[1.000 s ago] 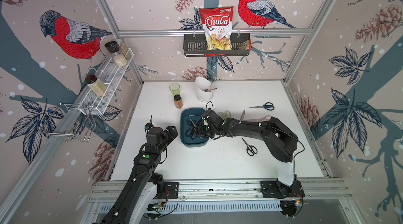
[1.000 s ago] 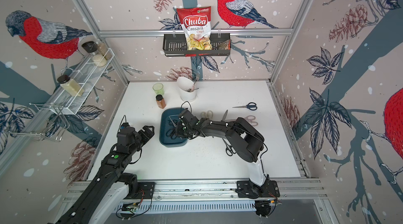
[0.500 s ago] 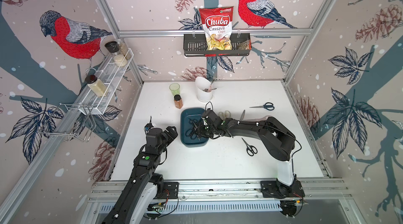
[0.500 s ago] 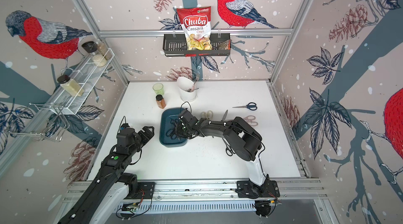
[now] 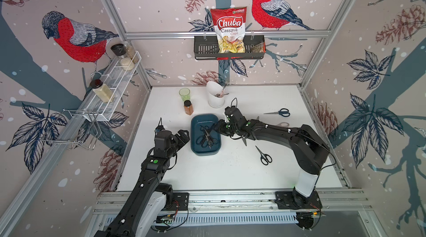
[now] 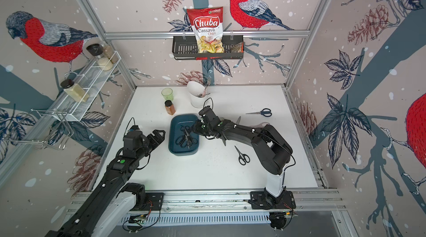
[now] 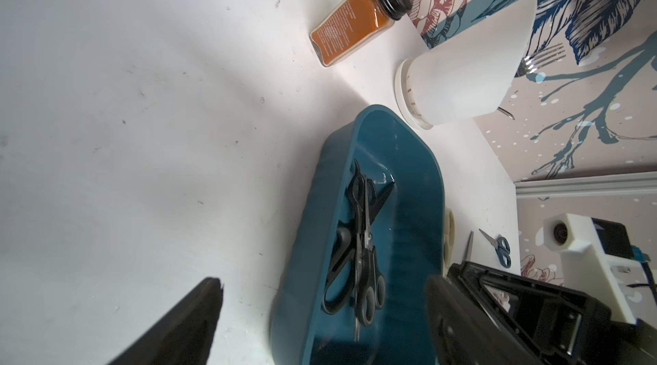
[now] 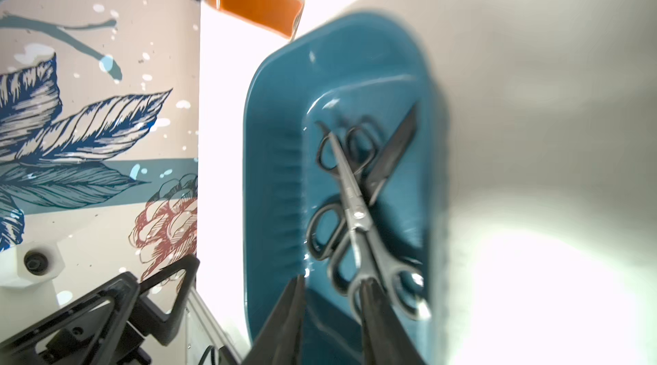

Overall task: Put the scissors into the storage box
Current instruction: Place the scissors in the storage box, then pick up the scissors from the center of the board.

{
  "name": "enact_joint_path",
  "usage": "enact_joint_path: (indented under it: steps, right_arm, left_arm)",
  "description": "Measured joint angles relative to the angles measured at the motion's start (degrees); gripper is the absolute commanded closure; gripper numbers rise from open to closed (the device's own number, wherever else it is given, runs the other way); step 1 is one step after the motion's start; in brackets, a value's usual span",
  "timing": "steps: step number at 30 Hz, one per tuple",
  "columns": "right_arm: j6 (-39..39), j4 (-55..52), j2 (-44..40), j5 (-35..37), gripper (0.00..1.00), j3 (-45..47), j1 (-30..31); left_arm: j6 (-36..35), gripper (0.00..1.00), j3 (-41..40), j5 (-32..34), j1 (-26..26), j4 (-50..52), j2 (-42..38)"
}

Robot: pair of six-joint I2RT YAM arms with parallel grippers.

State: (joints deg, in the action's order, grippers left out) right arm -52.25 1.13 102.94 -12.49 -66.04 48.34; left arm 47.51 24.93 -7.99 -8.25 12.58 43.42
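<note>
Your right end effector hangs over the right side of the storage box. Its jaws are parted a little and nothing is between them. The left end effector stands wide open and empty, just beside the box's left wall. A crossed pile of scissors lies inside the box. Out on the tabletop, a black pair and a blue-handled pair lie well apart from the box. A blade tip also pokes out from under your right forearm.

Watch the way out. The right fingertips look close to the handle loops of the top pair, so a slanted lift could hook a loop and drag that pair back over the rim. One dark blade points up toward the box wall, and a nudge might tip it out. Your forearm sits low over the half-hidden pair, so a sideways sweep could push it across the tabletop. A careless swing of the left arm could shove the box toward the spice bottle.

The chip bag in the wall basket reads "Chuba Cassava Chips". The small mark at its top is too small to read, and so is the print on the spice bottle's label.
</note>
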Motion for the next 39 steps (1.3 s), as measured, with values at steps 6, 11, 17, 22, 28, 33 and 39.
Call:
enact_joint_path:
  steps: [6,11,17,22,28,33,39]
  right_arm:
    - [3.0,0.5,-8.9,0.6,0.61,8.2,-5.9]
    - [6.1,-2.6,-16.5,2.8,0.59,15.1,-12.7]
    - [11.6,-11.9,-27.1,5.6,0.53,21.6,-19.8]
    - [15.5,-21.8,-33.4,8.4,0.52,23.2,-21.4]
    - [17.6,-30.4,-35.1,10.5,0.52,25.9,-19.5]
    - [15.9,-34.1,-35.3,12.6,0.52,27.3,-14.1]
    - [14.1,-36.7,-31.6,15.8,0.56,27.1,-5.9]
  left_arm:
    - [-5.7,0.09,5.8,-6.4,-0.3,0.2,7.2]
    - [-9.3,0.09,9.4,-7.2,-2.4,1.1,10.3]
    - [-11.1,0.09,12.2,-6.7,-8.0,1.4,14.5]
    - [-11.9,0.09,13.9,-5.3,-12.5,1.4,19.4]
    - [-11.7,0.09,15.0,-3.8,-18.0,0.5,23.5]
    - [-9.9,0.09,15.8,-3.0,-21.1,-0.9,26.5]
    - [-9.3,0.09,17.9,-2.1,-24.0,-2.1,29.7]
